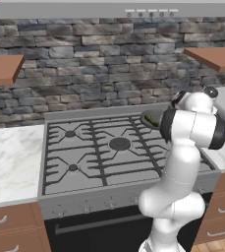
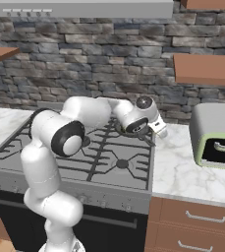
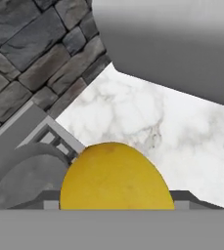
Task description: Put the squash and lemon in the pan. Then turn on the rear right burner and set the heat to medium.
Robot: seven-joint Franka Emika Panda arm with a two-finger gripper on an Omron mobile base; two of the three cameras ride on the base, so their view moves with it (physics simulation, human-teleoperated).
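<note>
Carrying the lemon between its jaws, the gripper hangs near the right rear corner of the stove, at the seam where the cooktop meets the marble counter. The hand view shows the yellow fruit right up against the camera between the finger tips, with the curved grey rim of the pan just beside it; the claw reads as closed on the fruit rather than standing free.

In the left base view the pan sits on the rear right grate, largely hidden by the arm, and a green sliver inside it appears to be the squash, so 1 of the 2 items looks delivered. By that reading the lemon is not yet in the pan, and the burner has yet to be lit and set to medium.

A grey-and-green toaster oven stands on the counter to the right, and the row of knobs lines the stove front. The arm's own bulk blocks much of the pan from the base cameras.
</note>
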